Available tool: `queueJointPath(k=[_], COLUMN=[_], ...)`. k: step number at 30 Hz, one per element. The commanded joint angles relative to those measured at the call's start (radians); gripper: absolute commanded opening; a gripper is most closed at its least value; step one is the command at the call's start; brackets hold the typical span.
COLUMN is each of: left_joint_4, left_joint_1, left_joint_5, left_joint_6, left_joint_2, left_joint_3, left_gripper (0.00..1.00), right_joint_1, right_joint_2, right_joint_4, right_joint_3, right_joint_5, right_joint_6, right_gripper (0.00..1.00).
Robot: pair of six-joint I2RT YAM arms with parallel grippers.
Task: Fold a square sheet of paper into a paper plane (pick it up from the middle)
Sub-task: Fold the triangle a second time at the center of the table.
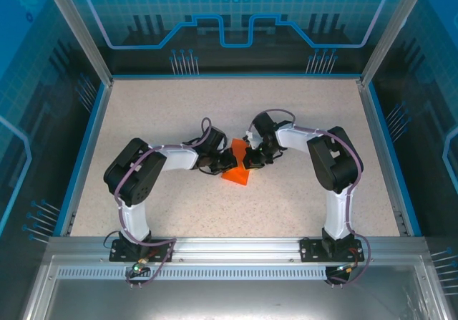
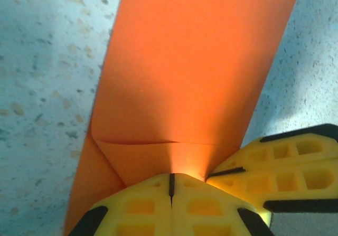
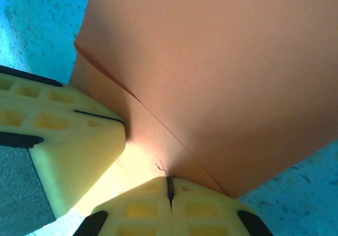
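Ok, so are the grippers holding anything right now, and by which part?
Both are shut on the folded orange paper: the left gripper and right gripper pinch the same creased edge, side by side.

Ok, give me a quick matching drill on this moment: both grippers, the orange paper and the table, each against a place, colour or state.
Things:
1 left gripper
2 right gripper
3 sheet of paper
4 table

States:
A speckled beige
B shut on the paper, at its right side in the top view
C bright orange, creased
D shut on the paper, at its left side in the top view

Pairs: 1-D, 2-B, 3-C, 4-A
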Motion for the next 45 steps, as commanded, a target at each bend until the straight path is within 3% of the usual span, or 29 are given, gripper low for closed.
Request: queueJointPath(k=[1,8,16,23,30,45], left_joint_4=[-0.119,-0.118,-0.131,0.031,0.057,0.085], left_joint_1=[0.037,0.108,0.126,0.071,0.011,0.005], left_joint_5=[-0.199,-0.199,-0.166,0.007,0.038,-0.033], left_joint_6=[-0.014,-0.010,0.051,0.020,-0.011,-0.062], left_joint_2=[0.020,0.016,-0.081,-0.144,-0.036,-0.006], left_joint_3=[0.021,0.015,0.022,-0.036,-0.008,-0.098], left_gripper=[0.00,0.00,0.00,0.00,0.00,0.00], right_joint_1=[-0.023,-0.021,-0.020,-0.020,-0.020,-0.013], right_joint_2=[0.107,0.107,0.093,0.081,0.062,-0.149], right_joint_4=[-0.099,-0.100,-0.089,-0.076,-0.063,0.045], right_joint_3=[-0.050,-0.050,-0.051,-0.051,-0.051,-0.043], right_joint_5=[0.300,0.301,0.266,0.220,0.178,-0.133], right_joint_6=[-0.004,-0.005,-0.006,-0.005,-0.007,-0.033], right_gripper=[0.05,0.05,0.05,0.05,0.05,0.07])
